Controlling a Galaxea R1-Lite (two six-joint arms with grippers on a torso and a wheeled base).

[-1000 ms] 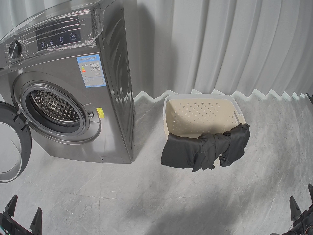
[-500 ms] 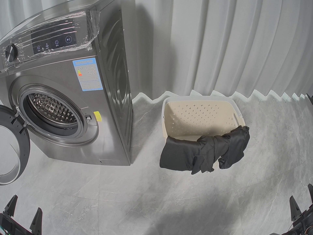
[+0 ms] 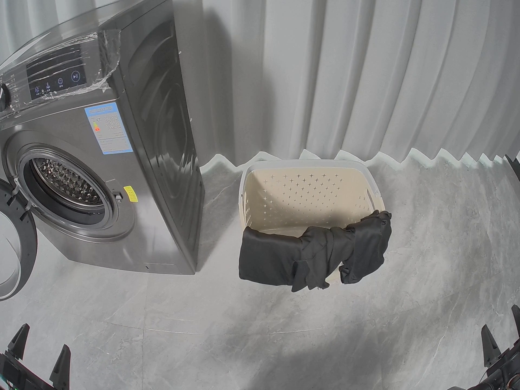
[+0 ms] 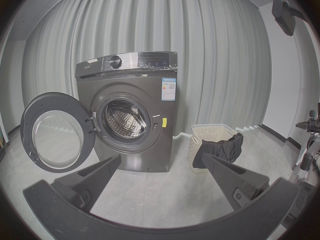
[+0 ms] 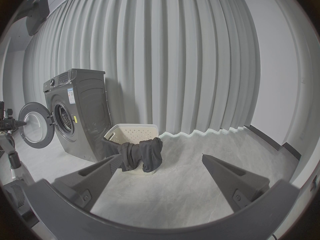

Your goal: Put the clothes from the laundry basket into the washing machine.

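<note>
Hanging over the near rim of the laundry basket (image 3: 303, 190), the dark clothes (image 3: 317, 247) drape partly inside and partly down its outer wall. They look like one knotted garment, though the folds make that hard to tell. The basket stands on the grey floor (image 3: 227, 320), well ahead of both grippers and between their lines. The left gripper (image 3: 42, 348) is spread wide with nothing between its fingers, and so is the right gripper (image 3: 501, 331). Ahead of the left gripper stands the washing machine (image 3: 157, 136), just beside the basket, its round door (image 3: 16, 245) swung open and the drum (image 3: 67, 182) exposed. A pleated curtain (image 3: 352, 66) hangs behind everything.
</note>
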